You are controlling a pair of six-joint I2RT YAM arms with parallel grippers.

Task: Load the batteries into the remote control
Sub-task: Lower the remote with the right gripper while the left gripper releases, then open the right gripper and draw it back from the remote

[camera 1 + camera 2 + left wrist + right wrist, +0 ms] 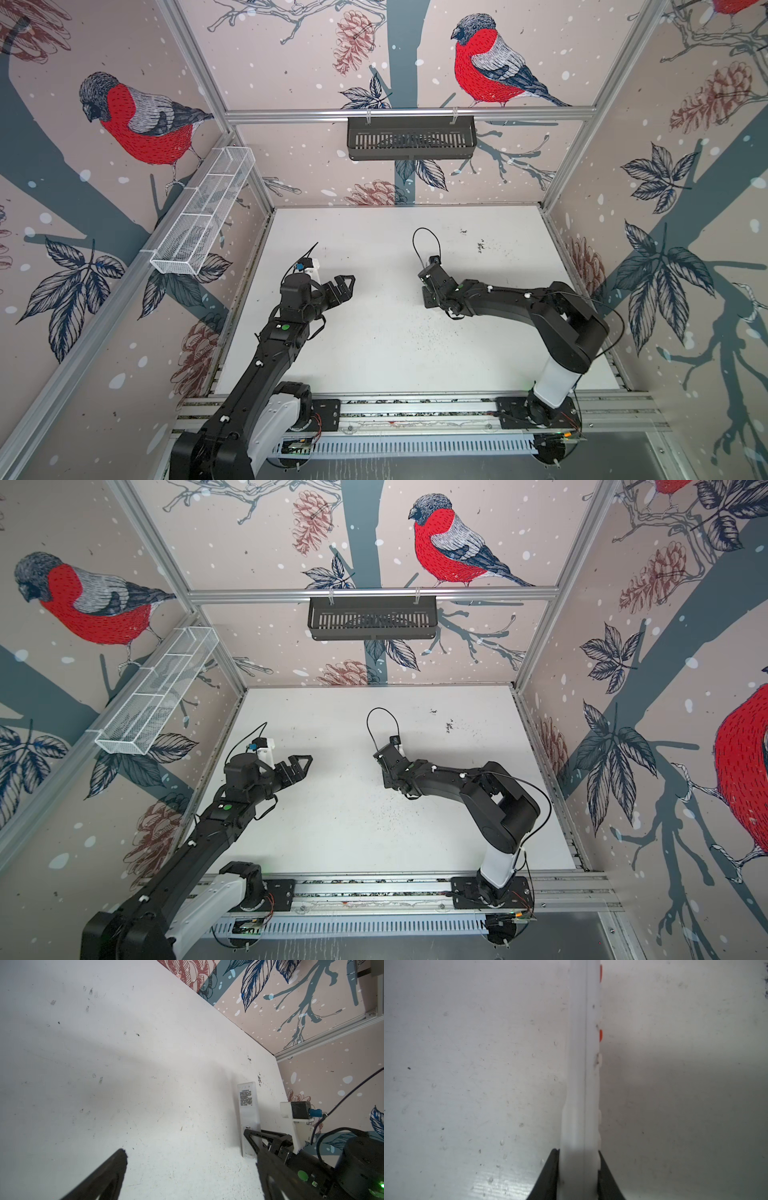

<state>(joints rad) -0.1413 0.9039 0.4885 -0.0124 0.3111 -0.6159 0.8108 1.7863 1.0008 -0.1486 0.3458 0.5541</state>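
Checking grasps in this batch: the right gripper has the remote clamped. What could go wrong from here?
1. The right gripper pinches the remote control near one end only; the long free part could pivot or slip if pushed.
2. No batteries show in any view, and the left gripper is open and empty, so loading may stall.
3. One finger sits on the button side and may press keys.
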